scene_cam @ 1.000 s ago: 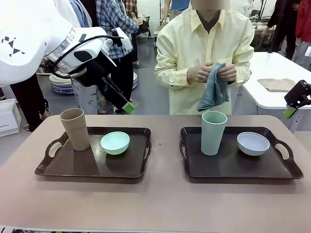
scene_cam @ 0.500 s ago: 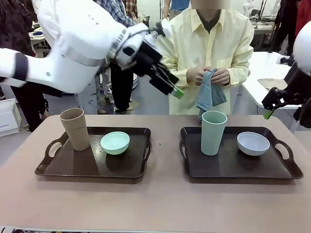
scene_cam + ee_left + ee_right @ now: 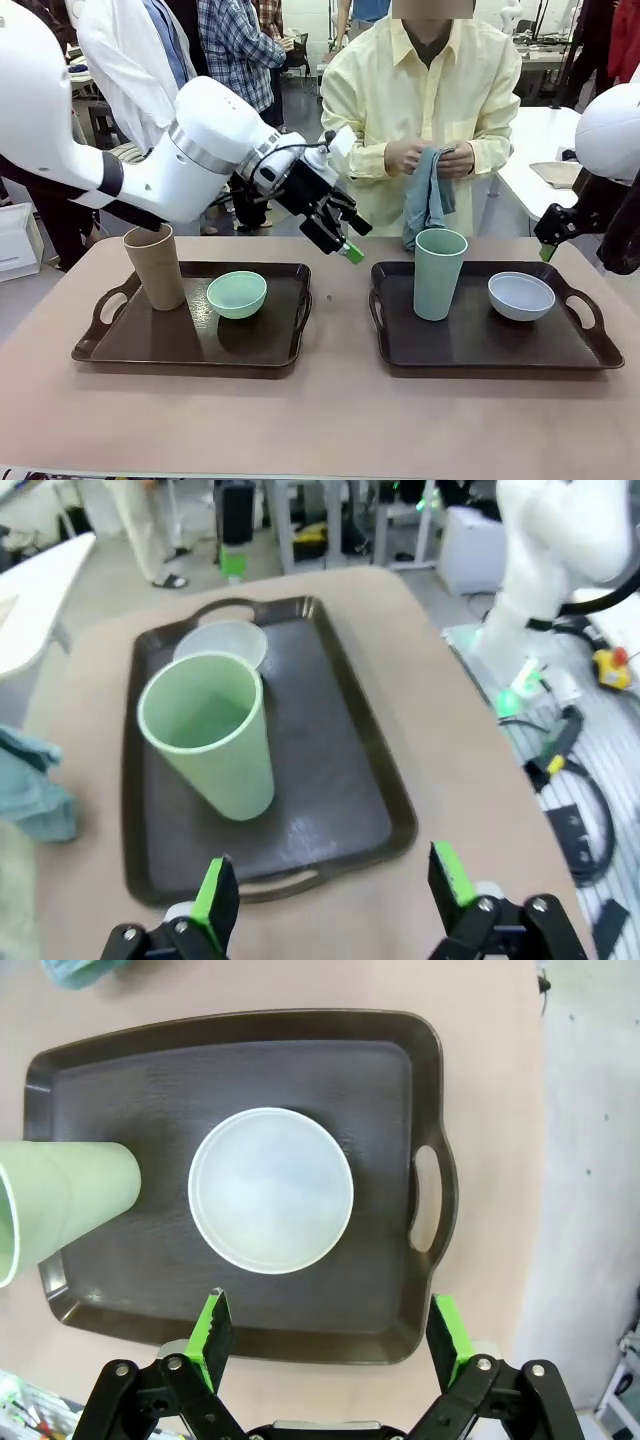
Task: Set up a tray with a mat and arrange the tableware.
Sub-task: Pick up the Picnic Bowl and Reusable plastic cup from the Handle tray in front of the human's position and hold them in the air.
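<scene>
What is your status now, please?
Left gripper open, aimed at pale green cup. Right gripper open, above greyish-white bowl. Person holds cloth behind cup.

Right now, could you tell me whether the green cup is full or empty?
Empty: the left wrist view looks down into the upright green cup on its tray and shows nothing inside.

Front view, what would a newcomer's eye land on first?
The left gripper, open, hangs over the table between two dark trays. The left tray holds a tan cup and mint bowl; the right tray a green cup and white bowl. Across the table a person holds a blue cloth.
</scene>
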You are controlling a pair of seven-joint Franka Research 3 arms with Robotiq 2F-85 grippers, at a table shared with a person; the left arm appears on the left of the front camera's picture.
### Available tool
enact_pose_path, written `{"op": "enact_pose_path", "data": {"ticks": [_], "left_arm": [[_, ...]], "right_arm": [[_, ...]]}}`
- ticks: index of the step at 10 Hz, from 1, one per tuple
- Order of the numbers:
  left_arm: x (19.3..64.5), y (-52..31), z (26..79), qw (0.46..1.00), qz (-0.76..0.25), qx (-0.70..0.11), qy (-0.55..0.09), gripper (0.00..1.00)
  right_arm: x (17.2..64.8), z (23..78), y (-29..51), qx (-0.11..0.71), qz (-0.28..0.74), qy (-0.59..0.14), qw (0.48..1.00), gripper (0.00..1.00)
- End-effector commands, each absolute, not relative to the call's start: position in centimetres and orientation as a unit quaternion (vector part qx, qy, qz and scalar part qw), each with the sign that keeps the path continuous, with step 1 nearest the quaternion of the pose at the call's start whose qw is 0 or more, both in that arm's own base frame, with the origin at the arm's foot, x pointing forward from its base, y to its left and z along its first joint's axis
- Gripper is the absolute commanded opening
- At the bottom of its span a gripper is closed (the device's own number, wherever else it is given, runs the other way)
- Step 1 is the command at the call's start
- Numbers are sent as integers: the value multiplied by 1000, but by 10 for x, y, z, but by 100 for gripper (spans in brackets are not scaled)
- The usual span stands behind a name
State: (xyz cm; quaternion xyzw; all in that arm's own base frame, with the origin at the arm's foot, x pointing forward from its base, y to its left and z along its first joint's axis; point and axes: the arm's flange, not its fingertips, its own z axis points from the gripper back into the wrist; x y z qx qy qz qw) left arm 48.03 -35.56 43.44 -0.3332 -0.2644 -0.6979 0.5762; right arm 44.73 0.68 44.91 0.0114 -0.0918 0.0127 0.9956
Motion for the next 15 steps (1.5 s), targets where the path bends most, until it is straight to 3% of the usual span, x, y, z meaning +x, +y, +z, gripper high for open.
{"op": "enact_pose_path", "data": {"ticks": [1,5,8,10,11,15], "left_arm": [[474,-366,422,605,-679,-270,-318,100],[473,-391,397,616,-679,-185,-354,100],[476,-401,391,626,-673,-222,-325,100],[474,-383,415,655,-643,-236,-318,100],[470,-401,384,633,-666,-218,-328,100],[468,-394,394,639,-653,-235,-332,100]], "right_arm": [[456,444,5,2,12,-98,995,100],[457,427,0,1,16,-92,996,100],[457,424,-2,9,18,-89,996,100],[455,428,0,12,9,-80,997,100],[455,428,0,12,9,-80,997,100],[463,428,19,-9,26,-76,997,100]]}}
